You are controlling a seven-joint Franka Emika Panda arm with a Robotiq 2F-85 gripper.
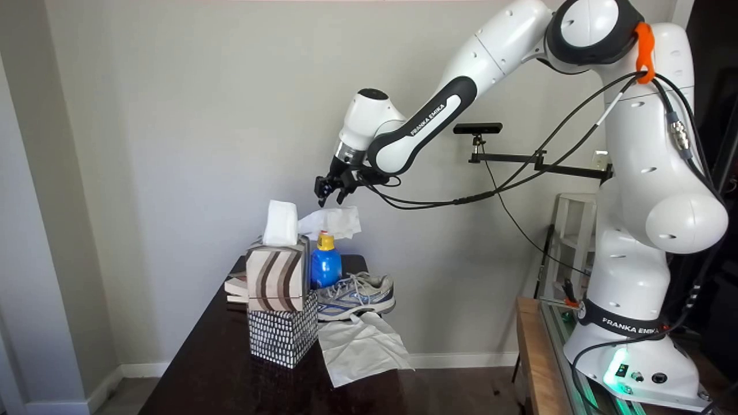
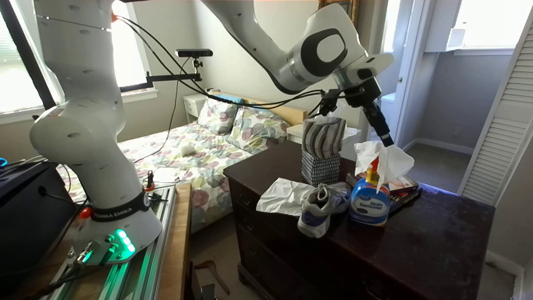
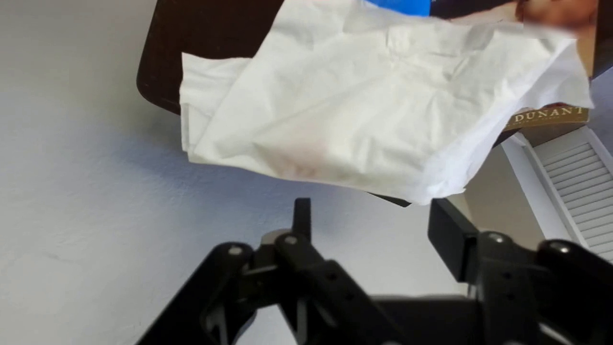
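My gripper [image 3: 366,211] is open and empty, its black fingers wide apart. It points down just above a crumpled white tissue [image 3: 345,110], seen also in both exterior views [image 1: 340,222] [image 2: 395,160]. The tissue spreads over a blue stain remover bottle [image 2: 368,204] and some books [image 2: 410,196]; I cannot tell whether it rests on them or hangs in the air. In an exterior view the fingertip [image 2: 387,141] overlaps the tissue's top edge; contact cannot be told. In the wrist view the tissue hides most of the bottle, with a bit of blue [image 3: 412,5] showing.
A striped tissue box [image 1: 275,279] with a tissue sticking out stands on a patterned box [image 1: 282,334]. A grey and blue shoe [image 2: 318,212] and a white paper sheet [image 2: 285,196] lie on the dark dresser [image 2: 441,233]. A wall stands behind; a bed [image 2: 179,141] is beyond.
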